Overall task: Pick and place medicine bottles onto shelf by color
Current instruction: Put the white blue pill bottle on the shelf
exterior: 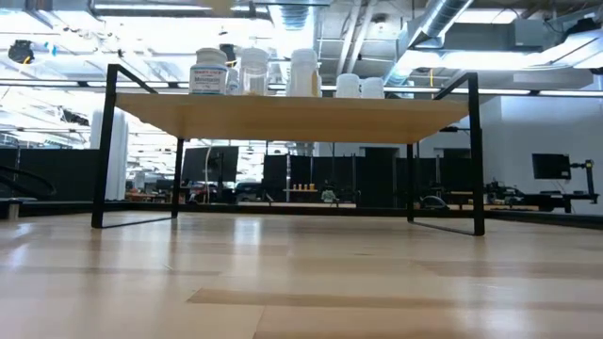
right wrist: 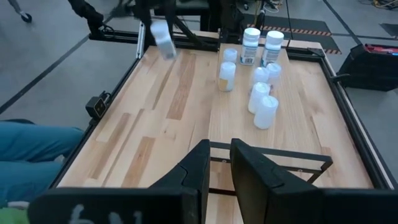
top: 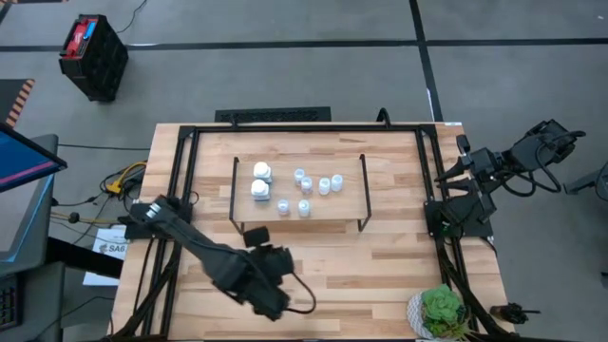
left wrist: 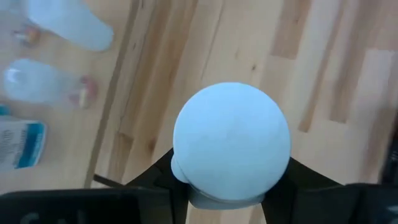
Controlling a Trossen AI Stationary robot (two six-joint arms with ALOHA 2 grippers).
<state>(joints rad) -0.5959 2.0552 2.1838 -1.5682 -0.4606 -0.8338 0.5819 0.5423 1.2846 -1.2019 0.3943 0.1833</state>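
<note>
Gripping a bottle — left tool near shelf.

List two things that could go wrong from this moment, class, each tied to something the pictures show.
1. The left claw grips a pale bottle only at its upper part, so it may tilt or slip in transit.
2. The bottles on the shelf stand close together, so setting another down among them might knock one over or off the edge.
</note>
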